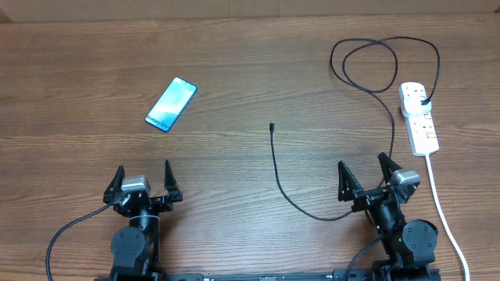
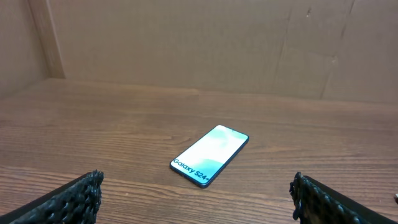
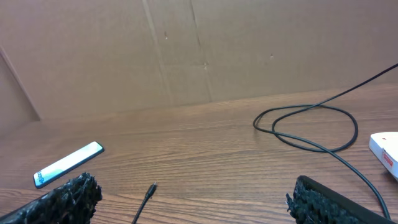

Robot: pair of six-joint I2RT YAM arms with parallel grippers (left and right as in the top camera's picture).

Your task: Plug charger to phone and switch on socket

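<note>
Black knobbly fingers (image 2: 74, 200) are spread as wide as they go on both arms. The left gripper (image 1: 143, 167) and right gripper (image 1: 362, 161) are both fully open with nothing in them. They are held well up at the near edge of the wooden desk (image 1: 234, 62), well apart from each other.

Out ahead of the left gripper, a bit to its right, is the phone (image 1: 171, 104). It lies flat and screen up, turned diagonally. The screen is light blue, with small dark text at the end nearer the gripper. It's well clear of the fingers.

On the right side, the charger (image 1: 274, 156) runs as a thin black line right past the right gripper. From overhead it seems to slip under the arm, but I can't tell if it actually touches. Its tiny tip (image 1: 272, 125) lies loose mid-desk, farther out than both grippers and between them, well apart from the phone. The other way, the cable climbs to a loose loop at the far right, then drops to its plug (image 1: 424, 100), which sits in the far end of the socket (image 1: 419, 119).

The socket is white with red-orange markings. It lies just right of the right gripper and farther out. Its thick white cord (image 1: 445, 211) trails back toward the near edge. I can't make out the switch positions. Brown cardboard (image 2: 186, 43) walls off the back.
</note>
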